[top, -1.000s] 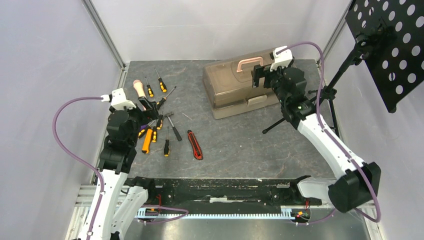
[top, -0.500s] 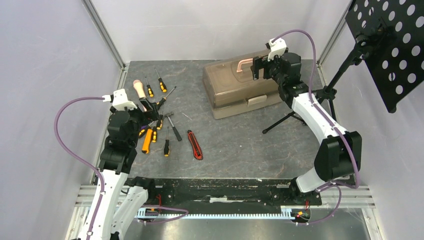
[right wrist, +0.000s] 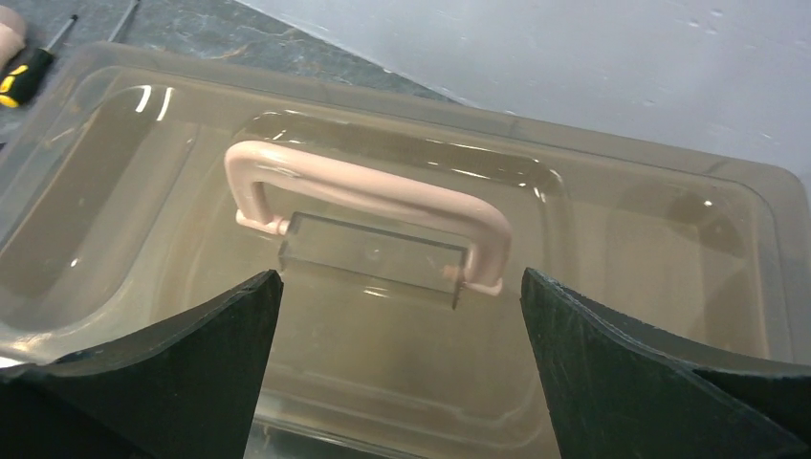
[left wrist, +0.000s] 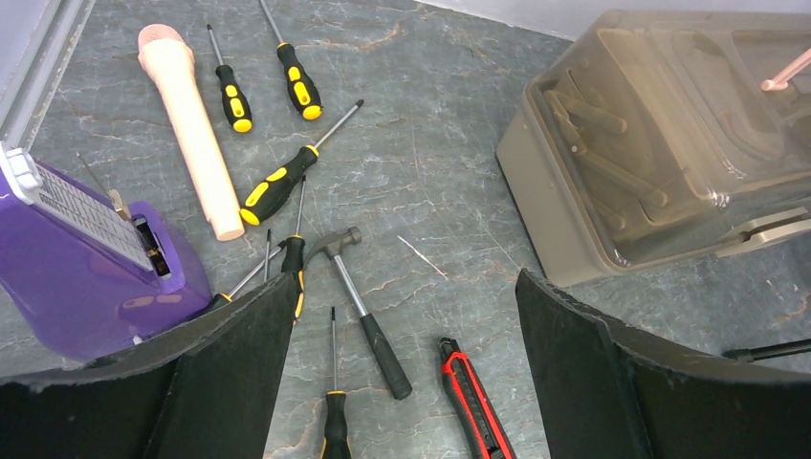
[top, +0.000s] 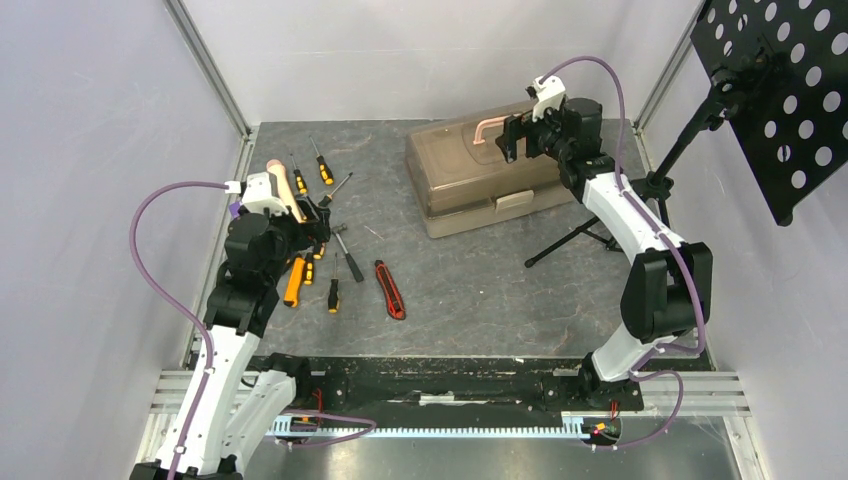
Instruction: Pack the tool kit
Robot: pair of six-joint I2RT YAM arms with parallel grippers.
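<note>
The tan translucent toolbox (top: pixel 455 180) lies closed at the back right, its pinkish handle (right wrist: pixel 363 191) upright on the lid. My right gripper (right wrist: pixel 402 277) hovers open just above the lid, near the handle, touching nothing. At the left, several orange-and-black screwdrivers (left wrist: pixel 277 186), a small hammer (left wrist: pixel 368 320) and a red-black utility knife (left wrist: pixel 473 402) lie loose on the mat. My left gripper (left wrist: pixel 404 287) hangs open above the hammer and knife, holding nothing. In the top view the left gripper (top: pixel 312 215) is over the tool pile and the right gripper (top: pixel 515 140) is over the box.
A beige rounded-end rod (left wrist: pixel 191 134) and a purple block (left wrist: pixel 86 258) lie among the tools at the left. A black tripod stand (top: pixel 600 225) with a perforated panel (top: pixel 780 90) stands right of the toolbox. Grey walls close in the mat.
My right arm has swung back and inward, lowering its gripper over the toolbox handle. My left arm has shifted slightly to the right. Both grippers stayed open.
</note>
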